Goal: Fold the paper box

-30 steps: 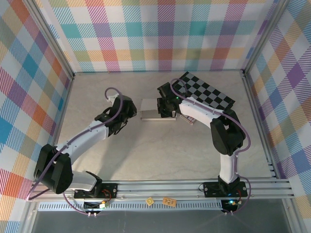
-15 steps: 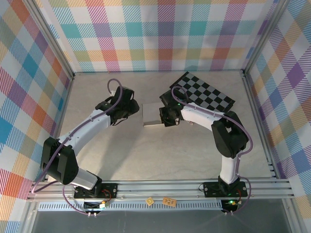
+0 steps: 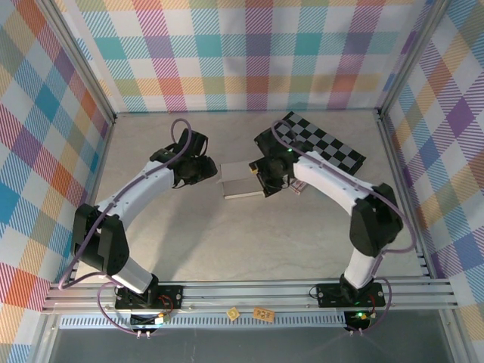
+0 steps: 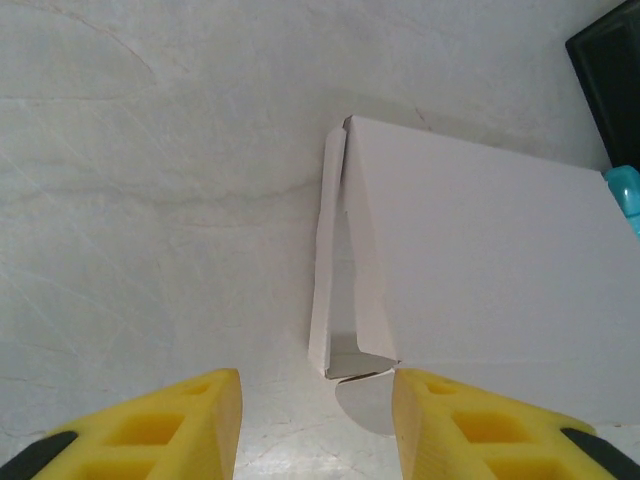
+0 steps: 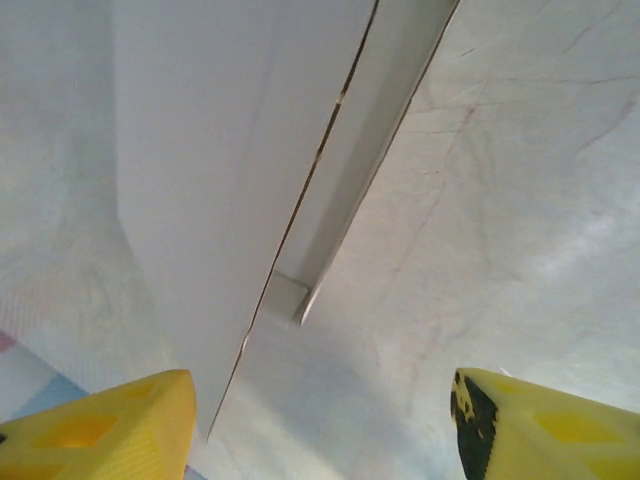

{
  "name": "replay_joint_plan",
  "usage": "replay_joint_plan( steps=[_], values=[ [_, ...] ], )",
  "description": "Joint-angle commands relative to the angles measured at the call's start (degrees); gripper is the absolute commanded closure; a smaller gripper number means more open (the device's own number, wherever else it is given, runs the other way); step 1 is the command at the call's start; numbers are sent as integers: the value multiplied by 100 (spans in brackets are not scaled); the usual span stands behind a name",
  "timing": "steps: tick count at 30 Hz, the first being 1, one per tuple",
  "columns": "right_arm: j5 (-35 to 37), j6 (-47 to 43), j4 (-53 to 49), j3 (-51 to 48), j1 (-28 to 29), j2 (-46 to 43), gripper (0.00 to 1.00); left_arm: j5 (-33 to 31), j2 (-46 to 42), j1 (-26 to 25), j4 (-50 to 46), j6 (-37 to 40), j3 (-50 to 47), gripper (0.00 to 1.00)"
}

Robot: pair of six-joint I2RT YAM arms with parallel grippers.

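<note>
The shallow white thin-cardboard paper box point(image 3: 240, 180) lies mid-table between both grippers. It looks light, springy and easily creased, best taken by its loose end flap. The left gripper point(image 4: 318, 430), jaws half parted and empty, faces that flap just ahead; the right gripper point(image 5: 320, 430), jaws wide and empty, sits at the opposite end, a black-and-grey checkered board point(image 3: 333, 147) beyond.

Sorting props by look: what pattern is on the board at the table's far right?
The board is black-and-grey checkered, clearest in the top external view.
</note>
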Motion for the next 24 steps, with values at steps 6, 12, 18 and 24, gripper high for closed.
replay_joint_plan(
  steps=[6, 12, 18, 24],
  values=[
    [-2, -2272, -522, 31, -846, -967, 35, 1028, 693, 332, 353, 131, 529, 57],
    [-1508, -4403, -499, 1077, -2055, 307, 43, 1598, 1425, 508, 204, 90, 1103, 59],
    [-2471, -5452, -1412, 2387, -2267, 1960, 52, 2151, 2001, 546, -74, 117, 1542, 61],
    [-2619, -5652, -1285, 2488, -2267, 2331, 52, 2408, 2191, 529, 16, 87, 1454, 62]
  ],
)
